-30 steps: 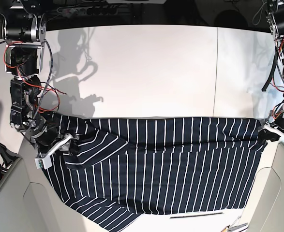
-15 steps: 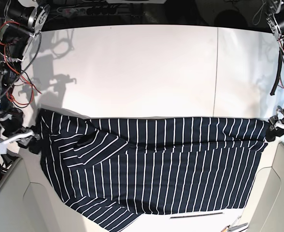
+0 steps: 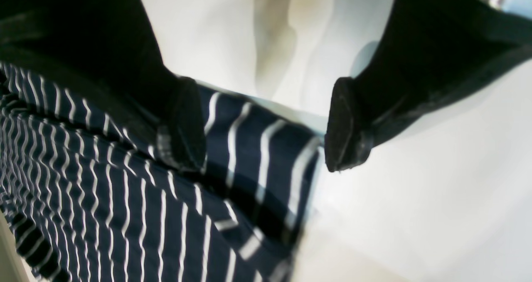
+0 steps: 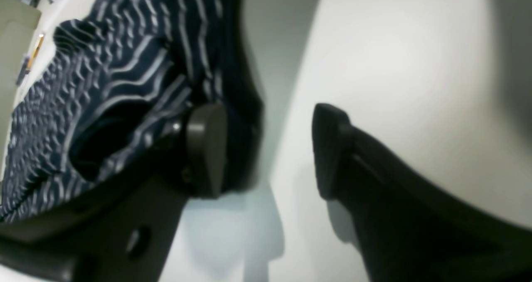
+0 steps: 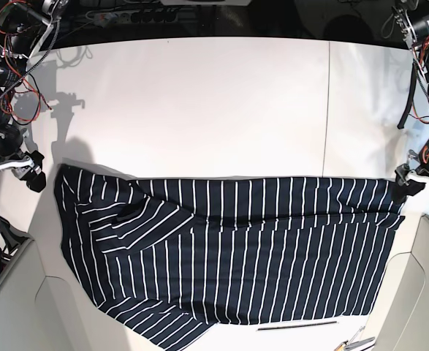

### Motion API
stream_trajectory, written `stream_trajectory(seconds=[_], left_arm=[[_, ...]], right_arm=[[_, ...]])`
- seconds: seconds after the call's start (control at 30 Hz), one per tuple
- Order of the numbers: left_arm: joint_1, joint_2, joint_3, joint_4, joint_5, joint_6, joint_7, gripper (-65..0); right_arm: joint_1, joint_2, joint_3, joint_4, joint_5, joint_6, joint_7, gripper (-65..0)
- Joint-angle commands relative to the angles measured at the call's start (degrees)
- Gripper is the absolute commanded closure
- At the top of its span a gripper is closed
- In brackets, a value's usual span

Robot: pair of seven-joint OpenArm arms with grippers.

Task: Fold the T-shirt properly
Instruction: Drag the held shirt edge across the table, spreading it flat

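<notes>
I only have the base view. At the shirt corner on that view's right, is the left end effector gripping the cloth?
Observer: No. In the left wrist view the left end effector has its jaws wide apart. The T-shirt corner lies loose under the gap.
Operator: And the right one, out past the other corner?
Observer: In the right wrist view the right end effector is open too, with only bare table in the gap.
Operator: Is any cloth touching it?
Observer: The T-shirt edge lies just behind one finger. The blur hides whether they touch.
</notes>
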Motion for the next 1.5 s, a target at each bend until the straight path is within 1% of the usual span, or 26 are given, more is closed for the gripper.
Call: stream_trajectory(seconds=[0.0, 0.1, 0.13, 0.2, 0.3, 0.33, 0.43, 0.47, 0.53, 0.63, 0.8, 0.83, 0.87, 0.93, 1.13, 1.23, 1.33, 1.4, 1.43, 1.47], left_arm=[[-0.6, -1.0, -0.4, 0.8, -0.9, -0.2, -1.9, -47.0], [-0.3, 0.0, -0.4, 0.8, 0.0, -0.2, -2.8, -47.0], [-0.3, 0.2, -0.4, 0.8, 0.8, 0.4, -3.2, -47.0], [-0.3, 0.7, -0.4, 0.8, 1.6, 2.8, -4.0, -47.0], [-0.3, 1.0, -0.4, 0.8, 3.3, 4.3, -6.4, -47.0], [-0.3, 1.0, -0.4, 0.8, 3.5, 4.3, -6.8, -47.0], [-0.3, 1.0, -0.4, 0.8, 3.5, 4.4, -7.0, -47.0], [-0.3, 1.1, -0.4, 0.7, 3.5, 4.9, -7.0, -47.0], [-0.4, 1.2, -0.4, 0.7, 3.5, 6.9, -7.1, -47.0], [-0.4, 1.7, -0.4, 0.7, 4.8, 8.7, -7.6, -47.0], [-0.4, 3.2, -0.4, 0.7, 6.4, 8.9, -7.9, -47.0], [-0.4, 3.5, -0.4, 0.7, 6.5, 9.7, -8.0, -47.0], [-0.4, 3.7, -0.4, 0.7, 6.5, 11.3, -8.0, -47.0], [-0.3, 3.9, -0.4, 0.7, 6.8, 12.6, -8.5, -47.0], [-0.5, 5.2, -0.2, 0.7, 6.8, 12.7, -8.5, -47.0], [-0.5, 6.2, -0.2, 0.7, 6.9, 12.7, -7.1, -46.9], [-0.5, 6.8, -0.2, 0.7, 7.3, 12.7, -6.6, -46.8], [-0.5, 6.8, -0.2, 0.7, 7.8, 12.7, -6.6, -45.5], [-0.5, 6.9, -0.2, 0.7, 8.2, 12.7, -6.6, -42.1], [-0.5, 6.9, -0.2, 0.7, 8.2, 12.7, -6.6, -36.1]], right_arm=[[0.8, 0.8, 0.1, 0.4, 1.1, 0.7, 0.7, -33.0], [0.8, 0.6, -0.5, -0.7, 2.4, 1.9, 0.7, -33.0], [0.8, 0.6, -0.7, -1.0, 3.0, 1.9, 0.7, -33.0], [0.8, 0.6, -1.4, -1.6, 3.6, 1.9, 0.6, -33.0], [0.8, 0.5, -2.4, -2.5, 3.7, 1.9, 0.7, -33.0], [0.8, 0.3, -2.6, -2.9, 3.7, 1.9, 0.7, -33.0], [0.9, -1.0, -2.8, -4.7, 4.0, 1.9, 0.9, -33.0], [0.9, -1.4, -2.8, -5.6, 4.1, 1.9, 1.2, -33.0], [1.1, -2.4, -2.8, -6.9, 4.1, 1.9, 1.6, -33.0], [1.1, -3.7, -2.8, -7.1, 4.1, 3.6, 1.6, -33.0], [2.0, -4.2, -2.8, -7.1, 5.0, 3.8, 1.6, -33.0], [2.4, -4.2, -2.8, -7.1, 4.9, 3.8, 1.6, -33.0], [2.7, -4.2, -2.8, -7.2, 4.9, 3.8, 1.5, -33.0], [3.0, -4.1, -3.4, -7.2, 4.9, 3.8, 1.6, -33.0], [2.9, -4.2, -6.7, -7.2, 4.7, 3.8, 1.6, -33.0], [2.8, -4.2, -8.1, -7.2, 4.7, 3.8, 1.9, -33.0], [2.9, -5.0, -8.3, -7.2, 4.7, 3.8, 2.7, -33.0], [2.9, -5.9, -8.3, -7.2, 4.7, 3.8, 2.7, -33.0], [2.8, -6.4, -8.3, -7.2, 4.7, 3.8, 2.7, -32.9], [2.8, -6.8, -8.3, -7.2, 4.3, 3.8, 2.7, -32.7]])
